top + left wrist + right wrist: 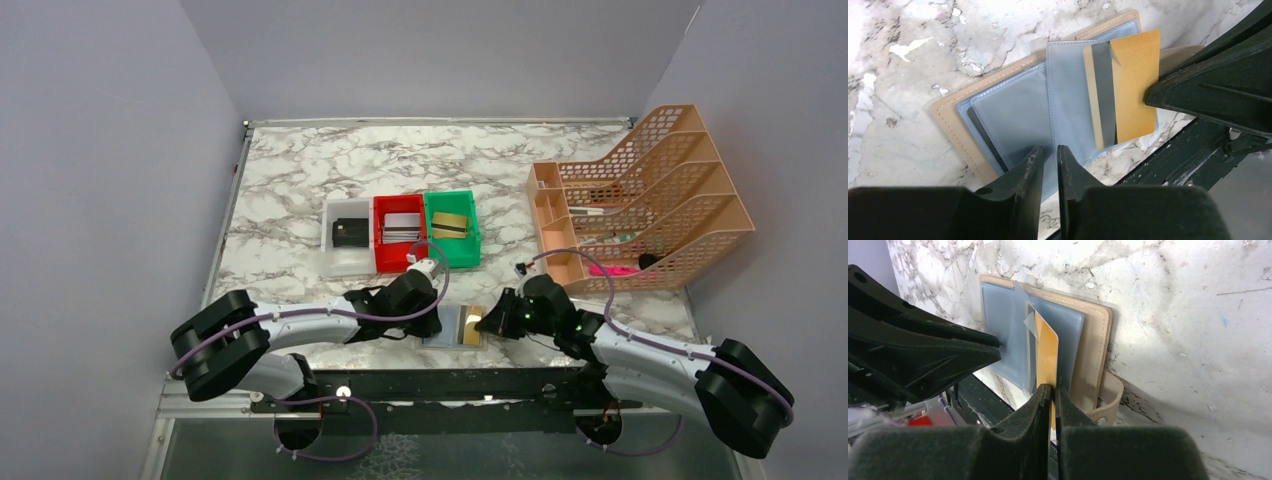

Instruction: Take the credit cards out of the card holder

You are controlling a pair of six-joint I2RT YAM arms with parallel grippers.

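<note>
Gripping gold card.

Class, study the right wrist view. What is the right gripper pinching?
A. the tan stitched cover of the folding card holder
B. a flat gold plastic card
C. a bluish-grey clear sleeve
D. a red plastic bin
B: the right gripper has its fingers shut on the edge of the flat gold plastic card, which sticks out of the tan folding card holder.
</note>
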